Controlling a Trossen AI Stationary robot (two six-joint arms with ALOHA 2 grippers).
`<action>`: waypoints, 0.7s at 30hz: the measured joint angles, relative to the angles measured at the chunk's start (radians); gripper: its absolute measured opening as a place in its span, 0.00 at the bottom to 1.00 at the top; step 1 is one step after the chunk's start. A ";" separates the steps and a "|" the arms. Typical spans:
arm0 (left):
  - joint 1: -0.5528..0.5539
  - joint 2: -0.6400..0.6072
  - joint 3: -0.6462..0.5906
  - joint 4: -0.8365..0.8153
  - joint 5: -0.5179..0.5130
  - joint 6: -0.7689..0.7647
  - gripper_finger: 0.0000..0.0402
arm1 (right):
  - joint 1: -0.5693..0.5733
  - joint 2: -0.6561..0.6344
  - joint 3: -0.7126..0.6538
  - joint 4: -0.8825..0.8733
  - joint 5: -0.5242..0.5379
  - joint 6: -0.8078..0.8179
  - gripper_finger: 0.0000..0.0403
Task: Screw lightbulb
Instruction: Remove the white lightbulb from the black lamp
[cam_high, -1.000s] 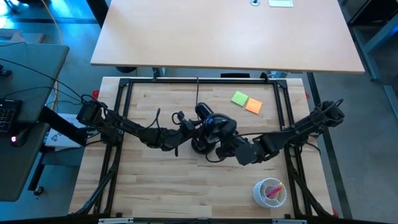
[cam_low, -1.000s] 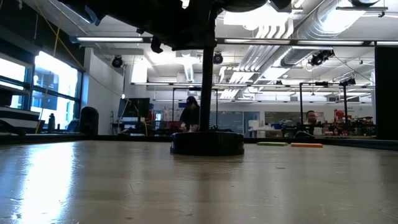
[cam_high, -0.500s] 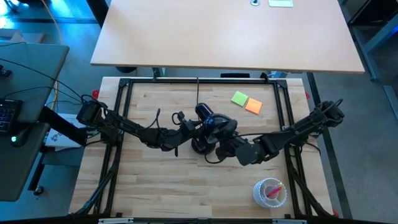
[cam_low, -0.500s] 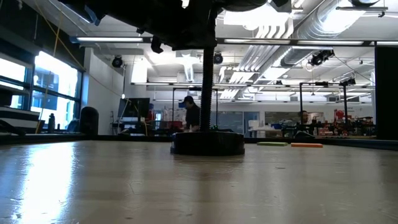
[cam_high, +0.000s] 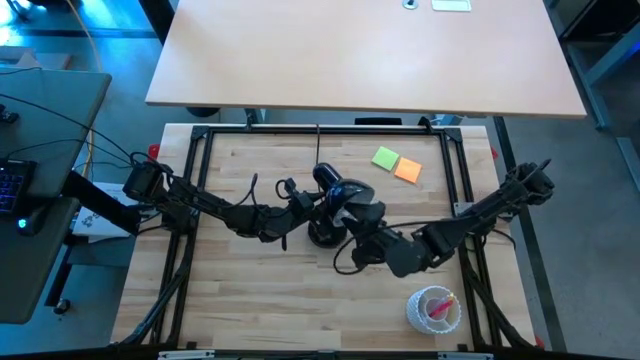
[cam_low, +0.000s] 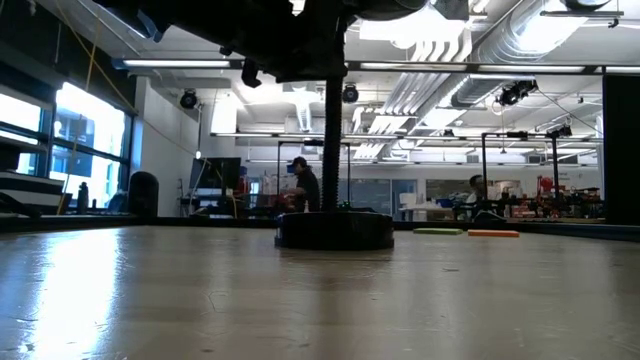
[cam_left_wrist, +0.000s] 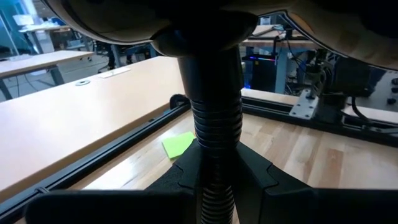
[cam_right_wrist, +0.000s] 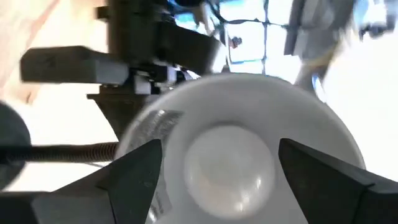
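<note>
Wooden table (cam_high: 250, 280): white frosted lightbulb (cam_right_wrist: 229, 165) between spread right fingers (cam_right_wrist: 134, 171); left fingers (cam_left_wrist: 186, 174) clamp lamp neck (cam_left_wrist: 214, 118).

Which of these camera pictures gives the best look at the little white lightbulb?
The right wrist view: the lightbulb sits inside the lamp's white shade, seen between the open right gripper's fingers. The high view, low view and left wrist view show only the black lamp, not the bulb.

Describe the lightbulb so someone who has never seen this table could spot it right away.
Start at the black desk lamp in the middle of the wooden table, held between the two arms. Look up into its white shade: the lightbulb is the small frosted white globe at the centre. The right gripper stands open on either side of it.
</note>
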 joint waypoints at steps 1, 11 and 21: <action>0.000 0.000 0.000 0.000 0.000 0.000 0.11 | 0.008 0.000 0.000 0.000 0.023 0.041 0.80; 0.000 0.000 0.000 -0.001 0.003 0.000 0.11 | 0.056 -0.006 0.001 0.000 0.163 1.109 0.80; 0.000 0.000 0.000 -0.001 0.004 -0.001 0.11 | -0.023 -0.006 0.001 -0.070 0.081 1.454 0.80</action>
